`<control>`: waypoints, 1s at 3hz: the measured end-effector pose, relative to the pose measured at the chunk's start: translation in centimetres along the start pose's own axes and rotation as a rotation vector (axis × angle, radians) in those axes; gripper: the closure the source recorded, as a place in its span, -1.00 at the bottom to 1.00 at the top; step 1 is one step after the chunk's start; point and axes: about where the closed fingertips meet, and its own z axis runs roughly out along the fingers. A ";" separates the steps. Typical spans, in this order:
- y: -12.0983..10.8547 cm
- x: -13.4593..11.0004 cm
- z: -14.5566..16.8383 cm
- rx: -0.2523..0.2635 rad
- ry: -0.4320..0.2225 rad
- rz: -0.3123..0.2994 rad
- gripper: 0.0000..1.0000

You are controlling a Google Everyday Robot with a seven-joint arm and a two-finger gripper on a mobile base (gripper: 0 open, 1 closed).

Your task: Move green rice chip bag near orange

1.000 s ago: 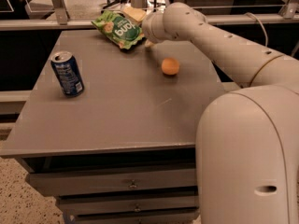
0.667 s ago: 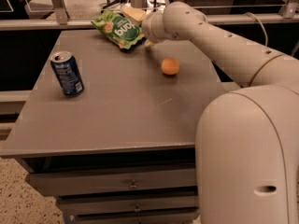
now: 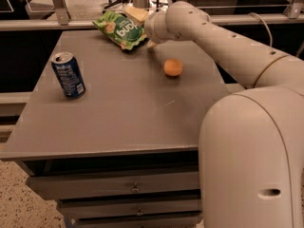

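The green rice chip bag (image 3: 120, 29) lies crinkled at the far edge of the grey table (image 3: 118, 113), left of centre. The orange (image 3: 173, 67) sits on the table to the right of the bag and nearer to me, about a bag's length away. My gripper (image 3: 143, 26) is at the end of the cream arm (image 3: 223, 42) that reaches in from the right. It is at the bag's right edge, touching or very close to it. The wrist hides the part of the bag under it.
A blue soda can (image 3: 69, 74) stands upright at the table's left side. Drawers (image 3: 135, 188) run below the table's front edge. A metal rail (image 3: 57, 23) and chair legs lie beyond the far edge. The robot's bulky body (image 3: 251, 160) fills the lower right.
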 end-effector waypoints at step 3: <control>0.1 0.0 0.0 0.000 0.000 0.000 -1.00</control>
